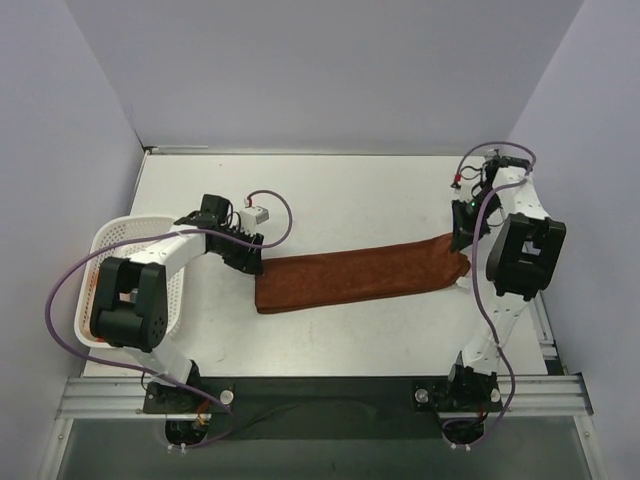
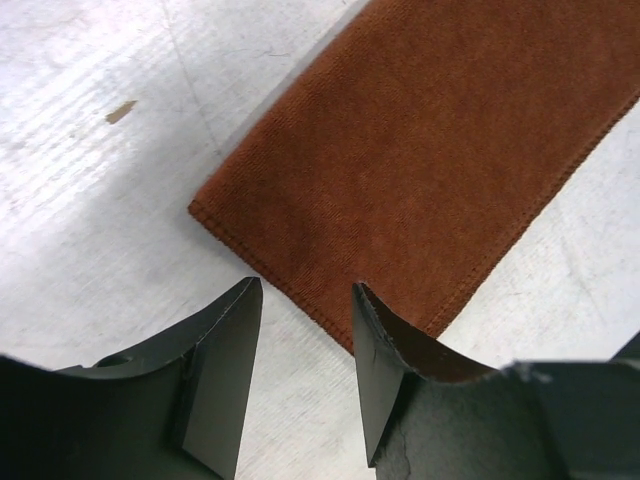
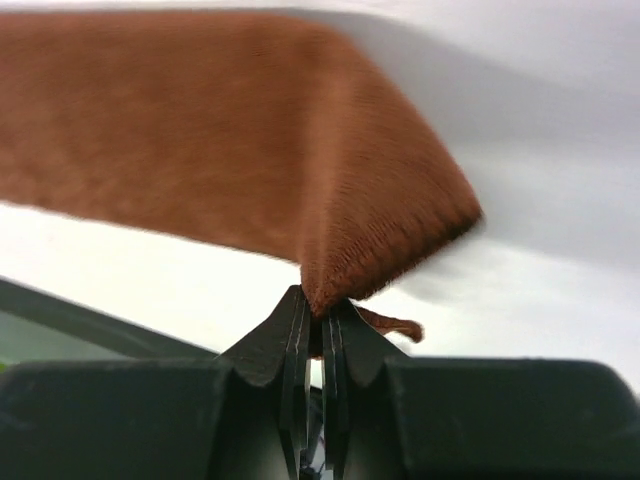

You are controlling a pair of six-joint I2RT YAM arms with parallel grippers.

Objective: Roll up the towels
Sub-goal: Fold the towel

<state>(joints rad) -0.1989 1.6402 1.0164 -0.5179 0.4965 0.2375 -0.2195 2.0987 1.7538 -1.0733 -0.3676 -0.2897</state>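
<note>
that towel (image 1: 360, 277) looks floppy and light, so right gripper (image 3: 318, 305) pinching an end corner seems smart (left gripper (image 2: 305, 290) hangs open).

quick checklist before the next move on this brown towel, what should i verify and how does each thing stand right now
1. Right gripper shut on the towel: ok, jaws closed on a pinched corner.
2. Left gripper open and empty: ok, jaws apart with nothing between them.
3. Left gripper at the towel's left end: ok, the short edge lies just ahead of its jaws.
4. Left gripper touching the cloth: cannot tell.
5. Towel flat along its length: ok, only the pinched right end is raised.
6. Basket apart from the towel: ok, it sits to the left, by the left arm.
</note>
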